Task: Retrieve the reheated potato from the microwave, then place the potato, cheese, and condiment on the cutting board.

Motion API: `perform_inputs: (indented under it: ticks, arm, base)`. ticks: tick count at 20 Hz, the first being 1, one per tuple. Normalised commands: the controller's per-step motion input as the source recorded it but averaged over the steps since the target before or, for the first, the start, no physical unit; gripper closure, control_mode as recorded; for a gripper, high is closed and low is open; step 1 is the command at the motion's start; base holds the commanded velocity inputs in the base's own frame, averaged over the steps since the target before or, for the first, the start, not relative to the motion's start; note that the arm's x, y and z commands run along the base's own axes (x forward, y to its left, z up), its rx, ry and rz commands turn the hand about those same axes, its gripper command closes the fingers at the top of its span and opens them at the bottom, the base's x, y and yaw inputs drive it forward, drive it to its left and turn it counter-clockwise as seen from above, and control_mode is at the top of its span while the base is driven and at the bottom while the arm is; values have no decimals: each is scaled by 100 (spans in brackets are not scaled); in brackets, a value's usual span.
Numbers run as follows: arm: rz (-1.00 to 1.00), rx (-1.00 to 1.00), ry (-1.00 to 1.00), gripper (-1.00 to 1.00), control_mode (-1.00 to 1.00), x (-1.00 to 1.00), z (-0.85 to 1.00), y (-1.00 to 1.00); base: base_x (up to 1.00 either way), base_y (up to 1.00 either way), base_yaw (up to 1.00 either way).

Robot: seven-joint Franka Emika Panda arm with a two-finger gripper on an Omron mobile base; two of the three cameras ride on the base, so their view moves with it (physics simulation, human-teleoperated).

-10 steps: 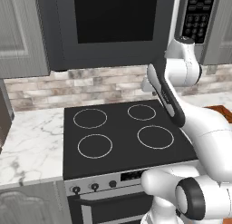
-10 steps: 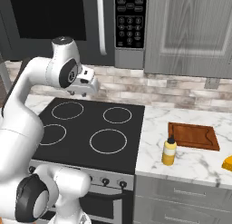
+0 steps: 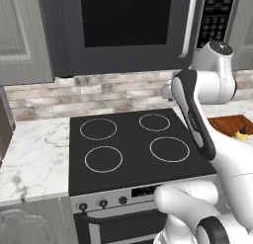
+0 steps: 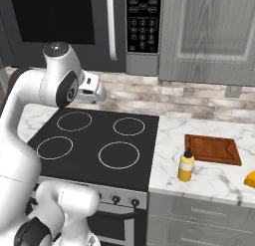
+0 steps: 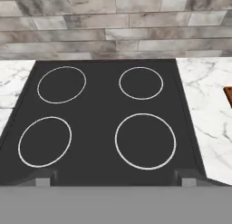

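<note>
The microwave [image 3: 123, 30] hangs above the stove with its dark glass door shut; its long grey handle [image 4: 112, 28] runs beside the keypad [image 4: 142, 21]. The potato is out of view. My gripper [image 4: 95, 93] hovers open over the front of the stove, below the microwave, holding nothing. In the hand view its fingertips [image 5: 45, 180] stand wide apart over the burners. On the right counter lies the reddish-brown cutting board [image 4: 213, 149]. The yellow condiment bottle [image 4: 186, 166] stands in front of the board's left end. The cheese [image 4: 251, 180] sits at the right edge.
A black four-burner stove [image 4: 99, 145] lies under the hand, with knobs along its front. Marble counters [image 3: 29, 159] flank it and a brick backsplash [image 5: 118, 23] stands behind. Grey cabinets [image 4: 209, 36] hang to the right of the microwave.
The arm's elbow has shifted slightly. The gripper stays open over the stove. The base, bottle, board and microwave door have not moved.
</note>
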Motion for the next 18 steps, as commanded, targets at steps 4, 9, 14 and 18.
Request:
perform_inputs:
  ticks: [4,9,14,18]
  arm:
    - [0,0,-45,-100,-100,-22,69,-15]
    - [-1,0,-30,-100,-100,0,80,-15]
    - [0,0,-11,-100,-100,2,68,-20]
    - [0,0,1,-100,-100,31,46,-11]
  base:
    - [0,0,0]
    - [0,0,0]
    - [0,0,0]
    - [0,0,0]
